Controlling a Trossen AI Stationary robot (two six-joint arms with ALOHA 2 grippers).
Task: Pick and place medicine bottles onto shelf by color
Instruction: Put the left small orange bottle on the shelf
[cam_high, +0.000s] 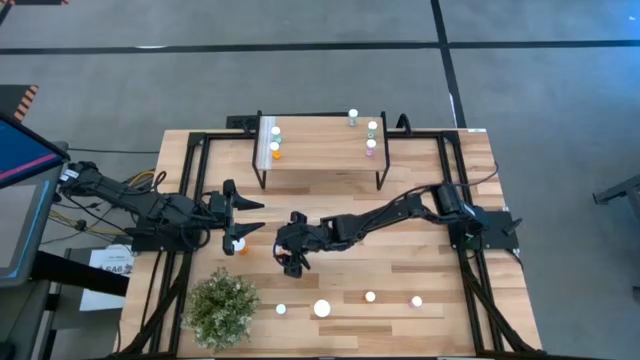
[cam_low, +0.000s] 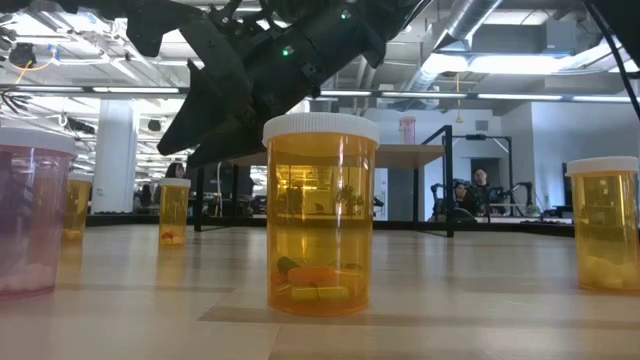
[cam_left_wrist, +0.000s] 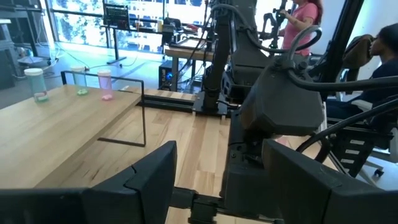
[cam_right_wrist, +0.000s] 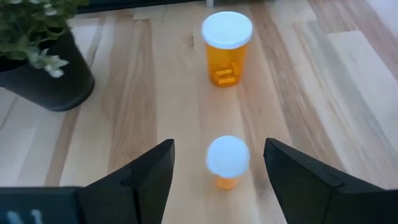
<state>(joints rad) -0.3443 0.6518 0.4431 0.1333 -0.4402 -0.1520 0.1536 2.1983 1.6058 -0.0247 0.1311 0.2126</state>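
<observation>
From above, the left gripper (cam_high: 243, 218) hangs spread beside an orange bottle (cam_high: 239, 244), holding nothing, while the right gripper (cam_high: 296, 263) reaches mid-table, fingers wide and empty; 5 bottles stand on the shelf (cam_high: 320, 150). At table height, a large orange bottle (cam_low: 320, 212) dominates. The right wrist camera shows a small orange bottle (cam_right_wrist: 227, 162) between the open fingers (cam_right_wrist: 149, 171), near a potted plant (cam_right_wrist: 43, 50).
</observation>
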